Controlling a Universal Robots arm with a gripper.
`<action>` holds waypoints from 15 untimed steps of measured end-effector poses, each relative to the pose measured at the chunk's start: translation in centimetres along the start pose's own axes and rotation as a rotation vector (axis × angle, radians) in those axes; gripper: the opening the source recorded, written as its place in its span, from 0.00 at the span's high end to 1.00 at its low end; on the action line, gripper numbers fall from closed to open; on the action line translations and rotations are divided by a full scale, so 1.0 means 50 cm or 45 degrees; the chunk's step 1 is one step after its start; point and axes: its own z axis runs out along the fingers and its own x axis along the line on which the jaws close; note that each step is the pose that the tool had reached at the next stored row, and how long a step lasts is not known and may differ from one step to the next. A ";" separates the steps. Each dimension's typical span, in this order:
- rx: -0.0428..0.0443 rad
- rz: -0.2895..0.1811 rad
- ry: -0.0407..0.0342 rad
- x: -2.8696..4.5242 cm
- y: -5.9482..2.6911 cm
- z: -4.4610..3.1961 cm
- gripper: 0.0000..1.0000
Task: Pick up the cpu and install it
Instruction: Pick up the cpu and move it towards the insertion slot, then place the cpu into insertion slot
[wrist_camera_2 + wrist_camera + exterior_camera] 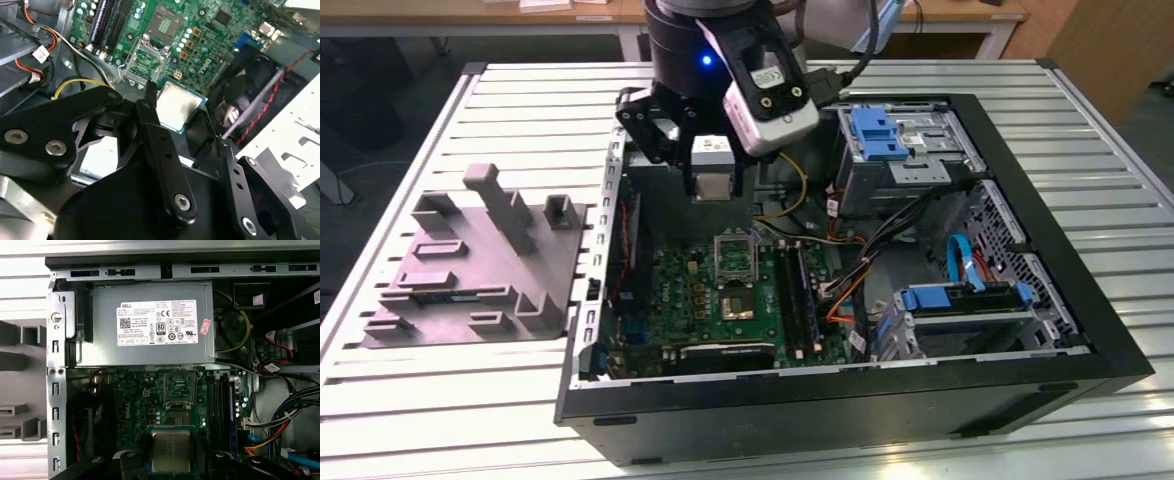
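Exterior view first: the gripper [711, 178] hangs over the open computer case [1067, 300], upper centre of the frame, and it is clamped on the cpu [711, 187], a small pale square pinched between the black fingers, clear of everything below. The grey tray [467, 260] sits outside the case on the exterior view's left, well apart from the arm. Lower in the frame lies the green circuit board [680, 285] with the socket [738, 304], its dark centre bare. Over to the second wrist view: the cpu [177, 106] shows its silvery top and thin rim right between the finger links, and past it is the socket [165, 21], uncovered, with the memory sticks [107, 25] beside it. Now the first wrist view: the cpu [171, 447] is in the gripper's hold, the power supply [150, 322] is beyond, and the board is spread underneath. So, as I judge it, the pick-up is done and we're in the carry, chip in the air and not yet seated. Seating it calls for the chip squarely above that socket, level, corners matched, then a slow, light descent, because a tilted touch could bend the contacts.
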 end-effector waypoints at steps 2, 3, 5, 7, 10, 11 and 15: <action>0.000 -0.004 -0.0001 -0.005 0.000 0.007 0.53; 0.000 -0.004 -0.0002 -0.007 0.000 0.010 0.53; 0.000 -0.004 -0.0003 -0.008 -0.001 0.014 0.53; 0.000 -0.004 -0.0002 -0.008 -0.002 0.015 0.53; 0.000 -0.004 -0.0003 -0.008 -0.002 0.017 0.53; 0.000 -0.004 -0.0003 -0.008 -0.002 0.019 0.53; 0.000 -0.004 -0.0002 -0.008 -0.002 0.019 0.53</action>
